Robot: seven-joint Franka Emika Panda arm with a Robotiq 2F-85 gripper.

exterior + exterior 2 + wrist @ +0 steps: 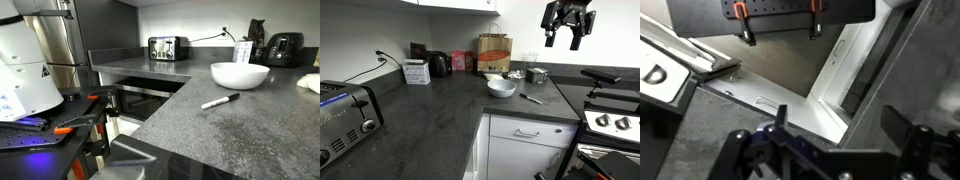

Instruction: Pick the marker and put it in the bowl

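One marker [220, 101] is lying on the counter [200, 140] at the bowl's [240, 74] seven o'clock; I'm hovering the gripper [564, 38] high up, jaws spread wide.

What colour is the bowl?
Plain white. The bowl shows best in an exterior view.

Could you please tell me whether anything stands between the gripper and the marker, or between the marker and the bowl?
Nothing visible does. The marker lies on the counter close beside the bowl, with nothing between them. The gripper hangs open high above counter level, with only free air down to the marker.
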